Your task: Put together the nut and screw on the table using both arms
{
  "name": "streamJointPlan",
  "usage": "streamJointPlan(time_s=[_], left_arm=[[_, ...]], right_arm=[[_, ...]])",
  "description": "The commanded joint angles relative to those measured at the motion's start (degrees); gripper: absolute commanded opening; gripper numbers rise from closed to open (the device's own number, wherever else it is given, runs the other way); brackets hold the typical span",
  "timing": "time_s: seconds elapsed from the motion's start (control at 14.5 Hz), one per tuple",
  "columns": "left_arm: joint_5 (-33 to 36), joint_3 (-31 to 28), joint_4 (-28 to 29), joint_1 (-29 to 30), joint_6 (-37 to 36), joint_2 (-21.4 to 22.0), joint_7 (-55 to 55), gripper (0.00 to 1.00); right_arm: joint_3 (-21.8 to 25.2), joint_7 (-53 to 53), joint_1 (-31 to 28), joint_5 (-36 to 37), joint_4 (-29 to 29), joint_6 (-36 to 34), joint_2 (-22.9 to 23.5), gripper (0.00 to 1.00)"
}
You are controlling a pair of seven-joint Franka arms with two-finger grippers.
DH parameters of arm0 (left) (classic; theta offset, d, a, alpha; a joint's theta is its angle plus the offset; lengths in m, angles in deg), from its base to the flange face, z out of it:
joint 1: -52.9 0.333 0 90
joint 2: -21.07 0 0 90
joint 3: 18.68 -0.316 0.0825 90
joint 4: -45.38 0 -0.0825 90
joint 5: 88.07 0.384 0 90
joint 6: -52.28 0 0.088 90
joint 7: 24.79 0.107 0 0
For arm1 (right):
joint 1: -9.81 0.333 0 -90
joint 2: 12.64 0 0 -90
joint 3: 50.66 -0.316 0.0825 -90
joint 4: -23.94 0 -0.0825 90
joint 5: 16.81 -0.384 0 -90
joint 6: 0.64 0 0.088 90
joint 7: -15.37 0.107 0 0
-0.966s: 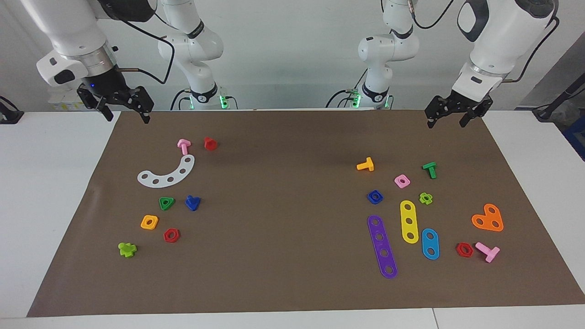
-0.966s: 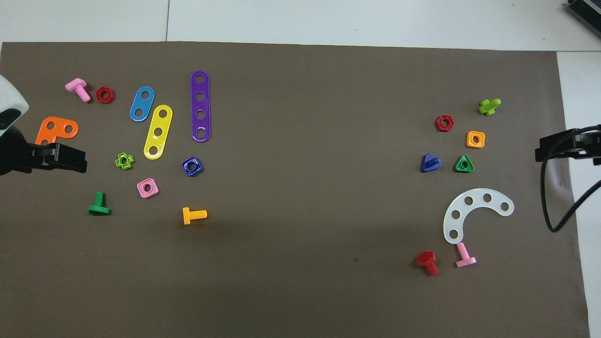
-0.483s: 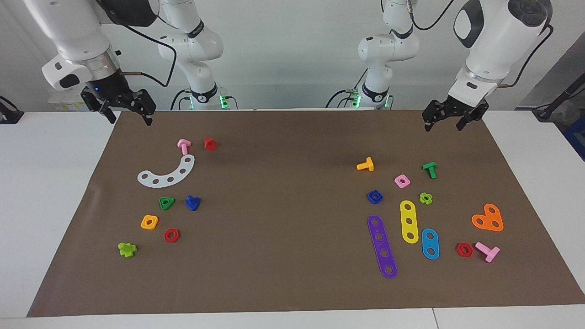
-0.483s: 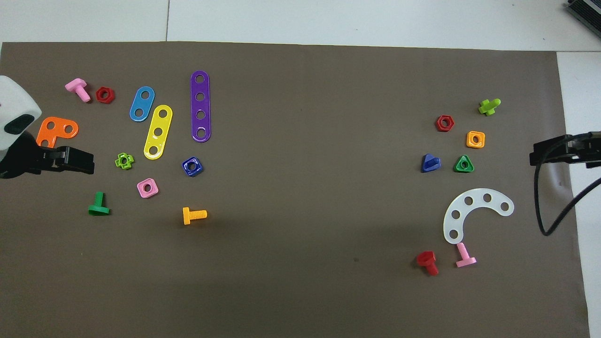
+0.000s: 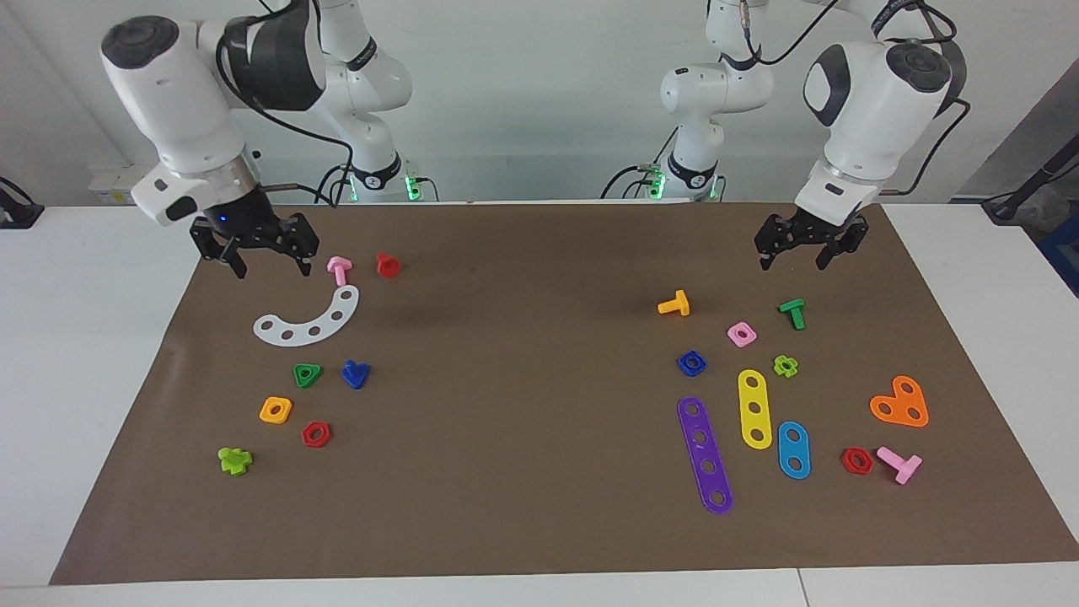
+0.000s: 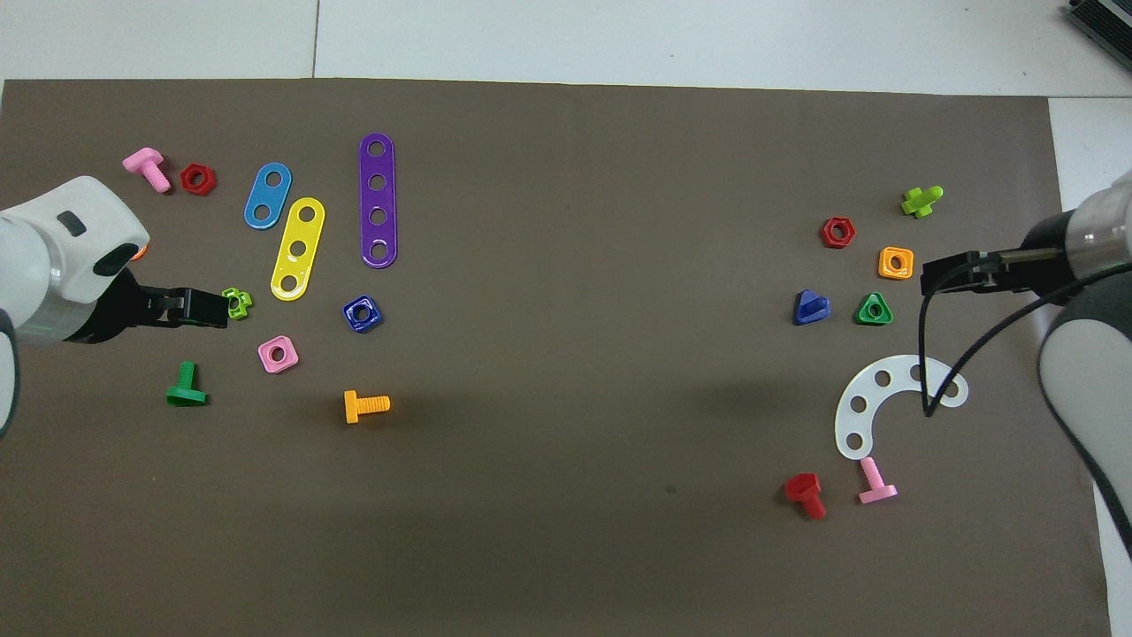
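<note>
While both arms hang above the worktop (image 5: 539,539) with nothing in hand, you have time to line up two clean pickups. Your left pincer (image 5: 799,247) hangs with its fingers apart over the mat near the light green nut, at the left arm's end. Your right pincer (image 5: 264,251) hangs likewise spread at the right arm's end, near the orange square nut.

The nut (image 5: 691,363) lies flat on the mat in the left arm's half, between the orange bolt (image 5: 674,303) and the purple strip (image 5: 705,455), with the pink nut (image 5: 742,334) near it. The screw (image 5: 355,373) lies in the right arm's half, just beside the green triangular nut (image 5: 307,374) and near the white curved strip (image 5: 308,320).

I judge the step in hand to be the approach. Bring the left pincer over the nut and drop straight down, closing on two of its flat sides so the hole stays free. With the right pincer, take the screw by its head, not the shaft, and come in from the side away from the green nut so you do not nudge it. Lift both well clear of the clutter before you bring them together toward the middle of the worktop.
</note>
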Motion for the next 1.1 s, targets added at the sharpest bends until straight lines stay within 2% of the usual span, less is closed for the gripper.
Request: streamJointPlan(time_s=[0.0,0.28,0.55,0.76,0.83,1.03], left_arm=[[-0.8,-0.5,4.3,-1.4,5.9,-0.3,-2.0,1.0],[-1.7,-0.5,4.6,-5.0,12.2,-6.9,-16.4,0.95],[-1.8,-0.5,7.4,-6.8,20.9,-9.9,-30.7,0.91],[-1.8,-0.6,7.5,-9.3,28.5,-15.1,-42.6,0.86],[-1.8,-0.6,7.5,-9.5,30.8,-16.4,-45.3,0.86],[-1.6,-0.7,7.6,-11.0,32.2,-19.4,-46.1,0.79]], right_arm=[[-0.3,-5.3,0.1,-2.1,-3.9,8.0,3.7,1.0],[-0.3,-13.4,1.5,-5.2,-8.7,20.2,9.6,1.0],[-0.3,-15.0,2.6,-5.2,-14.7,28.8,12.1,1.0],[-0.3,-16.7,2.5,-5.3,-16.9,33.4,13.3,0.86],[-0.3,-16.6,2.5,-5.3,-17.3,33.5,13.5,0.78],[-0.3,-16.7,2.6,-5.3,-18.1,33.4,13.7,0.61]])
